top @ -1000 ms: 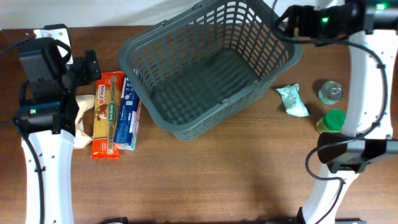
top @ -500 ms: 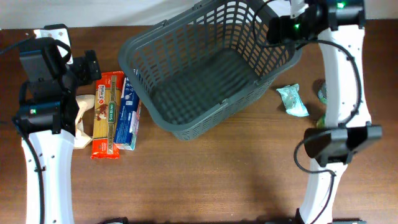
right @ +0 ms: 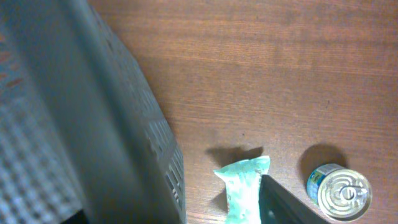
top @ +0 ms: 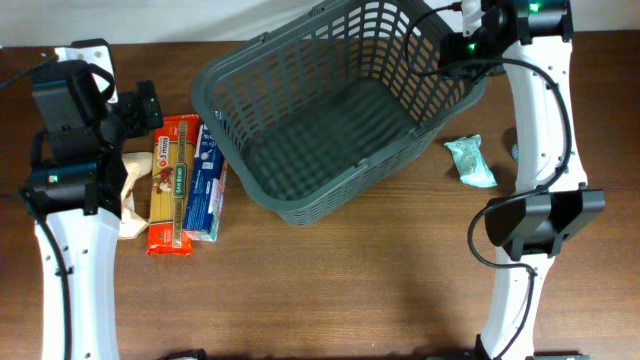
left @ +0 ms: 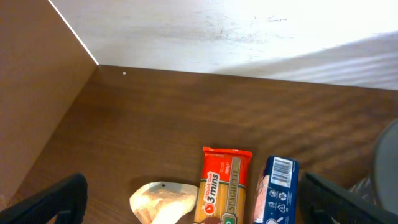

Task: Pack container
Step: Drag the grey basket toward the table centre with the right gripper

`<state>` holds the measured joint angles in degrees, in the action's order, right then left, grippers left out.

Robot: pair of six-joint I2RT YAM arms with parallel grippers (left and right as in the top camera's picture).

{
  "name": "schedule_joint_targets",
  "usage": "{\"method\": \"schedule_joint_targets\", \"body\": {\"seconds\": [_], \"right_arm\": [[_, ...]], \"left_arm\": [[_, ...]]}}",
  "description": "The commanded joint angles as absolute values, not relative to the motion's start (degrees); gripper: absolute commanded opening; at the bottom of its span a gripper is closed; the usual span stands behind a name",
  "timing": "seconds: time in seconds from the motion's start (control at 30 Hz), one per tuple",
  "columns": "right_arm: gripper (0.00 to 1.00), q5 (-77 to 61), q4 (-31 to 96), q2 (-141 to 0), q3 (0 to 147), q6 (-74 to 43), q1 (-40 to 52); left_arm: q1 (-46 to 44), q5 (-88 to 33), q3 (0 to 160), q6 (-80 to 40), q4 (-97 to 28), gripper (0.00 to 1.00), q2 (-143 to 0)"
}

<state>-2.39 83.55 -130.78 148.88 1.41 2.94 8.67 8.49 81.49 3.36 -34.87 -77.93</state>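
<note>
The dark grey basket (top: 340, 100) stands tilted at the back middle of the table, with nothing in it. My right gripper (top: 460, 47) is open at the basket's far right corner. In the right wrist view its fingers (right: 180, 214) straddle the basket wall (right: 93, 124). My left gripper (top: 146, 104) is open and empty, above the far end of the packs left of the basket. In the left wrist view its fingers (left: 196, 202) are wide apart over those packs.
Left of the basket lie a red spaghetti pack (top: 171, 185), a blue pack (top: 205, 182) and a beige bag (top: 130, 190). A teal pouch (top: 470, 162) lies right of the basket, and a tin can (right: 339, 191) lies beside it.
My right arm has swung in toward the basket's right corner and now covers the can and the green-lidded jar in the overhead view. The left arm and the basket have not moved.
</note>
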Motion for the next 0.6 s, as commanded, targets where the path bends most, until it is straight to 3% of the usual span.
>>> {"method": "schedule_joint_targets", "body": {"seconds": [0.0, 0.17, 0.27, 0.4, 0.5, 0.57], "right_arm": [[0.56, -2.3, 85.1, -132.0, 149.1, 1.0, 2.9], [0.59, -3.6, 86.0, -131.4, 149.2, 1.0, 2.9], [0.42, -4.7, 86.0, -130.6, 150.1, 1.0, 2.9], [0.39, -4.7, 86.0, -129.3, 151.3, 1.0, 2.7], [0.32, -4.7, 86.3, -128.8, 151.3, 1.0, 2.3], [0.22, -4.7, 86.8, -128.8, 151.3, 1.0, 2.2]], "left_arm": [[8.8, 7.9, 82.5, 2.8, -34.9, 0.99, -78.1], [8.8, 7.9, 82.5, 2.8, -34.8, 0.99, -78.1], [8.8, 7.9, 82.5, 2.8, -34.8, 0.99, -78.1], [8.8, 7.9, 82.5, 2.8, -34.8, 0.99, -78.1], [8.8, 7.9, 82.5, 2.8, -34.8, 0.99, -78.1], [8.8, 7.9, 82.5, 2.8, -34.8, 0.99, -78.1]]}}
